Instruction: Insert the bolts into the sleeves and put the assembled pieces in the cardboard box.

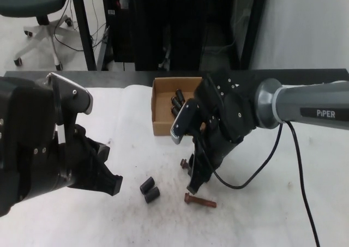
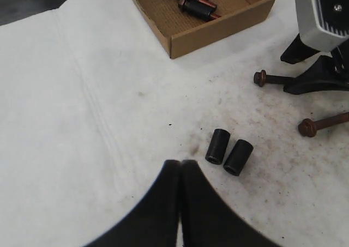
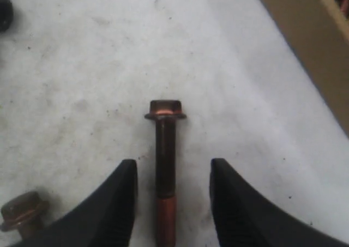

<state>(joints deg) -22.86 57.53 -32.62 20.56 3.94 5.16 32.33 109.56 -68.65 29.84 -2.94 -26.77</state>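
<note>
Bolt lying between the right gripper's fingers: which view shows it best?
Right wrist view: the bolt lies unobstructed, head and shank, between the open fingers of the right gripper. The left wrist view shows its head and part of the shank; the high view, just its head.

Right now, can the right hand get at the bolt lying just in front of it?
Probably yes. The right hand is open, its fingers straddling the bolt on the white mat, with nothing between them and its shank.
</note>
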